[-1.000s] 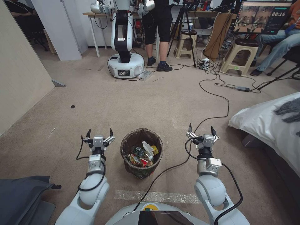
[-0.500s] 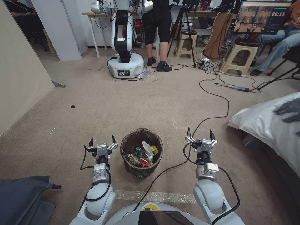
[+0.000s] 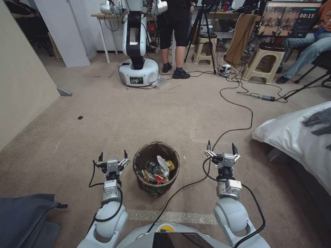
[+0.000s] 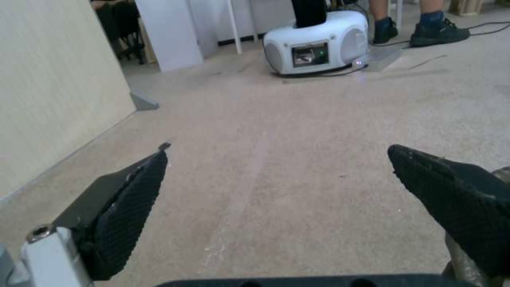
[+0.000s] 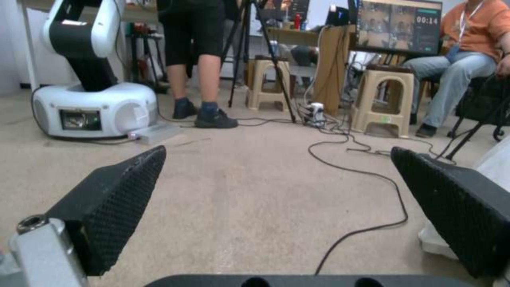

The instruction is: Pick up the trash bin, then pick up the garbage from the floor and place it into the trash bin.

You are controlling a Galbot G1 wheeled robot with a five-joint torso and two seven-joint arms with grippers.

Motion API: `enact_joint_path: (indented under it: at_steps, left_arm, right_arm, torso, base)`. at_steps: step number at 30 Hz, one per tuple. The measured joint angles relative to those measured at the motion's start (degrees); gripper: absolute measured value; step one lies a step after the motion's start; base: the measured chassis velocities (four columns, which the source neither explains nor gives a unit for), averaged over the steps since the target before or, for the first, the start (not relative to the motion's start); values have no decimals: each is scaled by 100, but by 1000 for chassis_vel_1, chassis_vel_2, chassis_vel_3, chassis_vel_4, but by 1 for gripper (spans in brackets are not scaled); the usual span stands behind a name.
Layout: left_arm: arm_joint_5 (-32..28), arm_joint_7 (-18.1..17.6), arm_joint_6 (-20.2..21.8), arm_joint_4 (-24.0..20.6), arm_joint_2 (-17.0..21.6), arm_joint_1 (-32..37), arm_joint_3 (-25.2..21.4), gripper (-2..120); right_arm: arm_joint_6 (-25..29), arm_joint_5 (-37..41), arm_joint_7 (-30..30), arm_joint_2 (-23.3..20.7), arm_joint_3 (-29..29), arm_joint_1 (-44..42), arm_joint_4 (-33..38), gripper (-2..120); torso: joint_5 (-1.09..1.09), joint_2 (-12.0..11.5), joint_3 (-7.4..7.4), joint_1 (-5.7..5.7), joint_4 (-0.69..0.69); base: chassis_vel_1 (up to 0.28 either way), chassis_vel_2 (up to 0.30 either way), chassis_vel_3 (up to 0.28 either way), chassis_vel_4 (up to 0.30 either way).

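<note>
On the carpet straight ahead of me, the trash bin [image 3: 156,168] stands upright between my two arms, with the garbage [image 3: 157,170] lying inside it. My left hand [image 3: 112,156] hovers just beside the bin with fingers spread apart and empty. My right hand [image 3: 221,147] hangs farther off on the other side, likewise spread and holding nothing.

Even, soft indoor light is falling on the beige carpeted floor [image 3: 138,113], casting faint shadows. Head view is bending outward at its edges; both wrist views are looking soft and blurred.
</note>
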Motion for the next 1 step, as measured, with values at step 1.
enact_joint_path:
  at_steps: [1]
  left_arm:
    - [0,0,0,0,0,0,0,100]
  right_arm:
    - [0,0,0,0,0,0,0,100]
  torso:
    - [0,0,0,0,0]
  base:
    - [0,0,0,0]
